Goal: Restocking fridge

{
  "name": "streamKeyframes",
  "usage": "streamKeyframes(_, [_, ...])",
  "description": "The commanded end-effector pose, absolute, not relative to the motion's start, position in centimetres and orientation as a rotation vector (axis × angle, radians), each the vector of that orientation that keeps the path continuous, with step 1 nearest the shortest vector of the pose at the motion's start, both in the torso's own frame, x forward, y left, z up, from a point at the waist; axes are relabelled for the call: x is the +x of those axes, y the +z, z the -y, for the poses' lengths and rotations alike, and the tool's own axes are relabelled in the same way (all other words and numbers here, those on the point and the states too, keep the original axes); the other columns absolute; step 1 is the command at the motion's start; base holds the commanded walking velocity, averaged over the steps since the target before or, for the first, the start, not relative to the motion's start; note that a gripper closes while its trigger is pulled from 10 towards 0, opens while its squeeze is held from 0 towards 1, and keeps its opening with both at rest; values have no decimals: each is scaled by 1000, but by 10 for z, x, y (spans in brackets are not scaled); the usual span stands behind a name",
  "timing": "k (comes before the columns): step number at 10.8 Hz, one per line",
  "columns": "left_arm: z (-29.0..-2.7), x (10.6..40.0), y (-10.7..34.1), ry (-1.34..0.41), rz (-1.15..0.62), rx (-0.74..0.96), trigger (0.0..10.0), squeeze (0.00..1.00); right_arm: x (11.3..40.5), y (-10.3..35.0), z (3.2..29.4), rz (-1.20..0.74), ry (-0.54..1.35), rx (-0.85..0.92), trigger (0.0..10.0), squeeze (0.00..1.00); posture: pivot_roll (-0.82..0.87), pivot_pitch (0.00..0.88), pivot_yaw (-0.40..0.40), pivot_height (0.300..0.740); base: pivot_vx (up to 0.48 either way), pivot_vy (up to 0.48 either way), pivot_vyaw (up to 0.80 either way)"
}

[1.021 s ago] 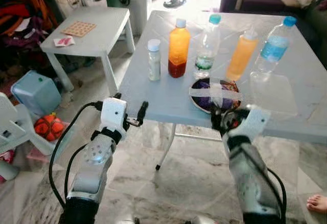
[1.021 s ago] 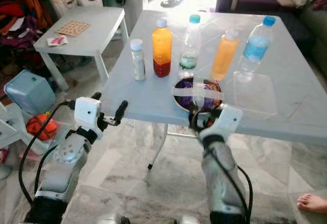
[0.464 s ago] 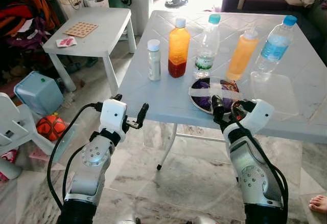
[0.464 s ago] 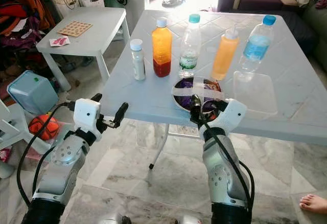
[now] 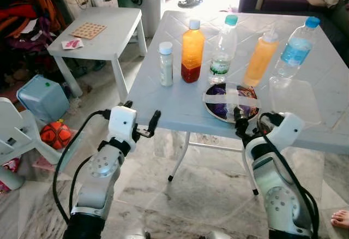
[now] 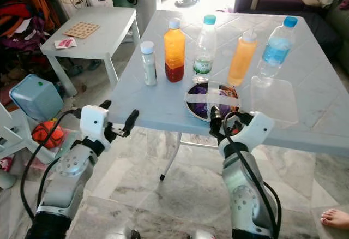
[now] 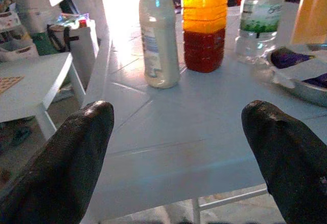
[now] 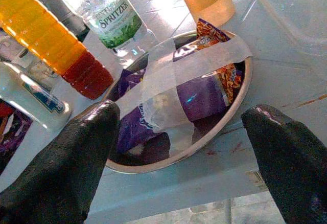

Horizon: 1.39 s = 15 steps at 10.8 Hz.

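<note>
On the pale blue table [image 5: 163, 105] stand a small white bottle [image 5: 166, 63], an orange-and-red bottle [image 5: 192, 51], a clear teal-capped Spritzer bottle [image 5: 222, 51], an orange squeeze bottle [image 5: 259, 59] and a blue-capped water bottle [image 5: 297, 47]. A metal bowl [image 5: 214, 108] of purple snack packets, taped across, sits near the front edge. My right gripper [image 5: 252, 123] is open just before the bowl [image 8: 232, 114], at the table's edge. My left gripper [image 5: 140, 113] is open at the table's left front edge, facing the white bottle [image 7: 159, 40].
A clear plastic tray [image 5: 294, 100] lies to the right of the bowl. To the left stand a white side table [image 5: 109, 45], a blue bin [image 5: 42, 97], an orange ball [image 5: 56, 135] and a white chair [image 5: 13, 135]. A person's foot [image 5: 341, 217] rests on the floor at the lower right.
My right gripper has turned slightly but stayed by the bowl at the table's edge. The left gripper has held its place. The camera has moved slightly.
</note>
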State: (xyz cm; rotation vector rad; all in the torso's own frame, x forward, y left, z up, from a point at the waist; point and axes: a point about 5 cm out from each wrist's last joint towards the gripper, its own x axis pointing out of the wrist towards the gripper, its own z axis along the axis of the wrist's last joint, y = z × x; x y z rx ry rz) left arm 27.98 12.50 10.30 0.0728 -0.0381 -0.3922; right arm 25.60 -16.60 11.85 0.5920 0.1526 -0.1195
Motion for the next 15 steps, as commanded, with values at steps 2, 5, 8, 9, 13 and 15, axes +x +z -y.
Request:
streamKeyframes(2, [-122,283,107,-408,56,77,10000,0,257,112,157,-189,-122,665,10000,0,17,0,36,740,0,0,0])
streamKeyframes(5, [-116,285,110,-418,69,75,10000,0,271,102,145,-227,-141,746,10000,0,35,0,39,740,0,0,0])
streamKeyframes(8, [-116,282,107,-438,60,84,10000,0,285,101,143,-222,-172,842,7255,0,51,0,42,740,0,0,0])
streamKeyframes(9, [-117,282,107,-437,60,88,10000,0,290,101,143,-224,-185,875,0,0,58,0,44,740,0,0,0])
streamKeyframes(13, [-118,281,109,-438,63,94,10000,0,300,98,139,-273,-207,938,0,0,65,0,42,740,0,0,0])
streamKeyframes(15, [-118,280,108,-436,60,96,10000,0,297,88,129,-354,-217,1021,549,0,70,3,40,740,0,0,0])
